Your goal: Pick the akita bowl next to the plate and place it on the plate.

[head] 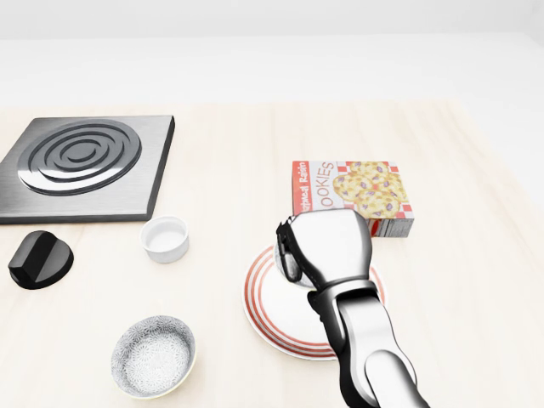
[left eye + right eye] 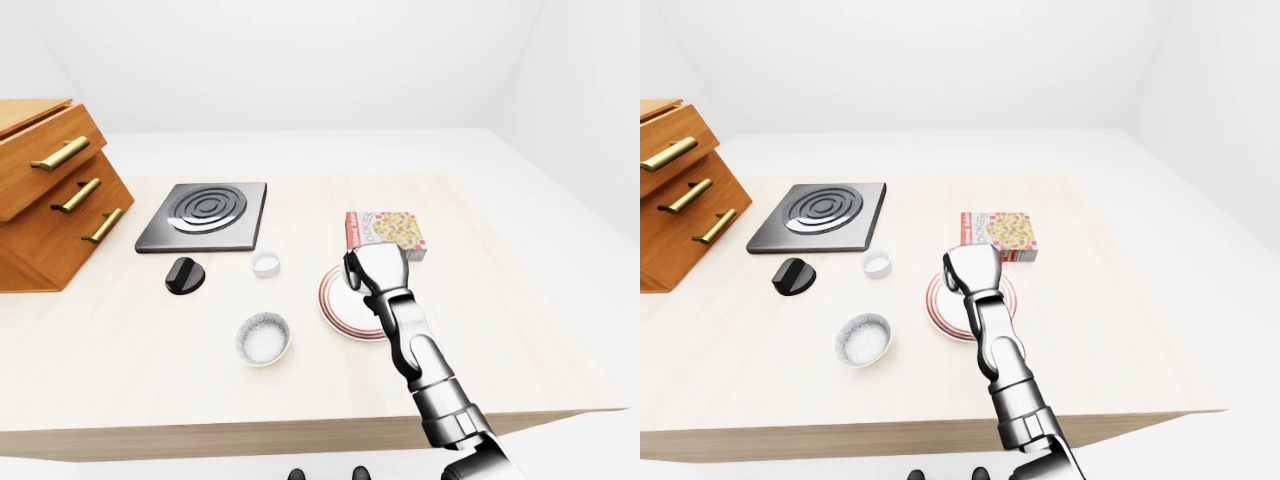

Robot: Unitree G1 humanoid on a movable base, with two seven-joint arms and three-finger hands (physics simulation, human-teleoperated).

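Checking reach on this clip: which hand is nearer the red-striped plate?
Right. The right hand is over the upper edge of the plate in the head view; the left hand shows in no view.

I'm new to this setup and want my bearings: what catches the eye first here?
First, the white-and-black arm rising from the head view's bottom edge, with its robot hand over the top of the red-ringed plate near the centre. Next come the bright cookie box just above the plate and the dark burner at upper left.
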